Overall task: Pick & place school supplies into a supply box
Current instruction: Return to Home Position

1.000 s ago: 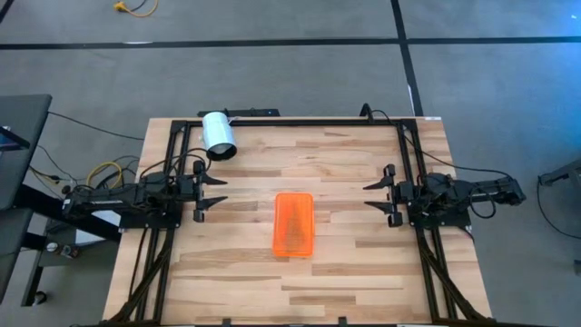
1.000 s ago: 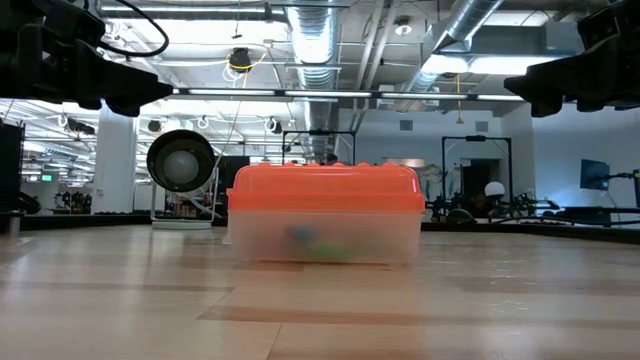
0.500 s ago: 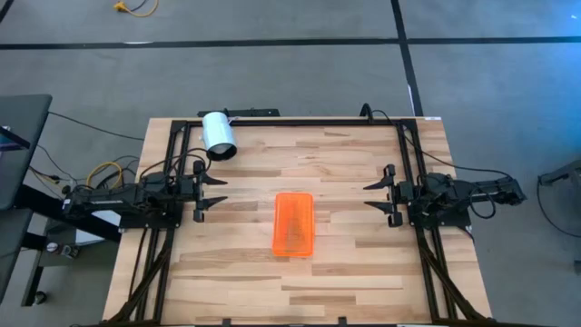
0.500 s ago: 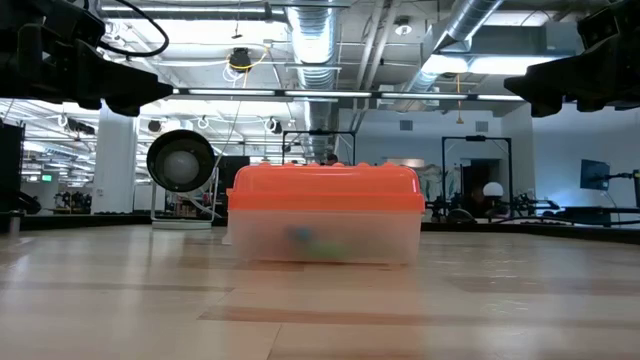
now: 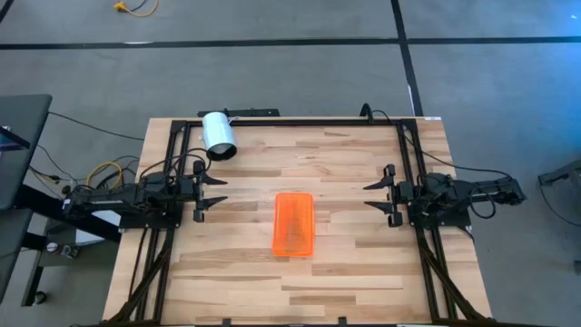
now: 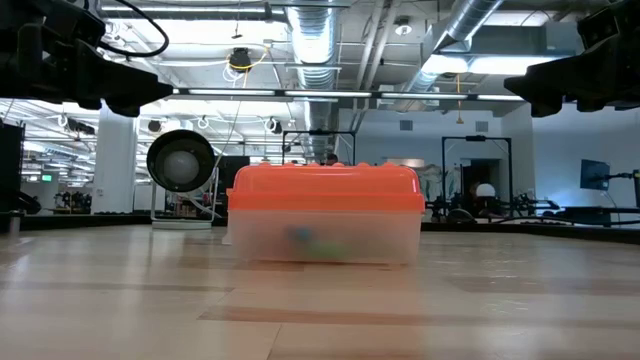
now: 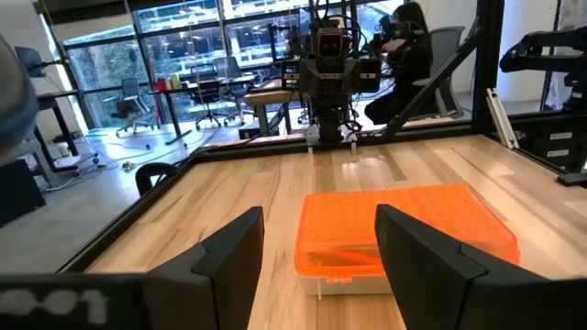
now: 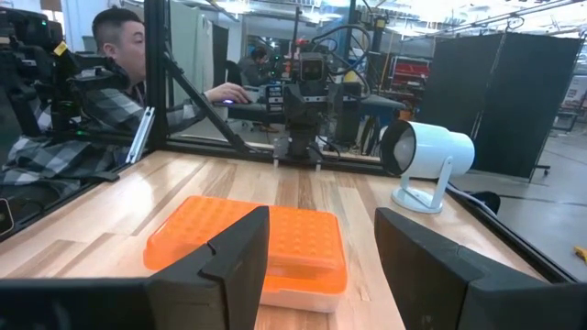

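Note:
The supply box (image 5: pixel 293 223), a clear case under a shut orange lid (image 6: pixel 323 187), stands flat on the wooden table's middle. Blurred coloured shapes, the school supplies (image 6: pixel 312 240), show through its clear wall. My left gripper (image 5: pixel 218 194) waits open above the table's left edge and points level toward the box (image 7: pixel 404 234). My right gripper (image 5: pixel 373 193) waits open above the right edge, facing the box (image 8: pixel 246 247) from the other side. Neither touches anything.
A white cylinder lamp (image 5: pixel 218 134) stands at the table's far left corner (image 8: pixel 426 160). A black frame (image 5: pixel 290 121) runs along the far edge and the sides. Bare wood lies all around the box. A person (image 8: pixel 83 101) sits beyond the table.

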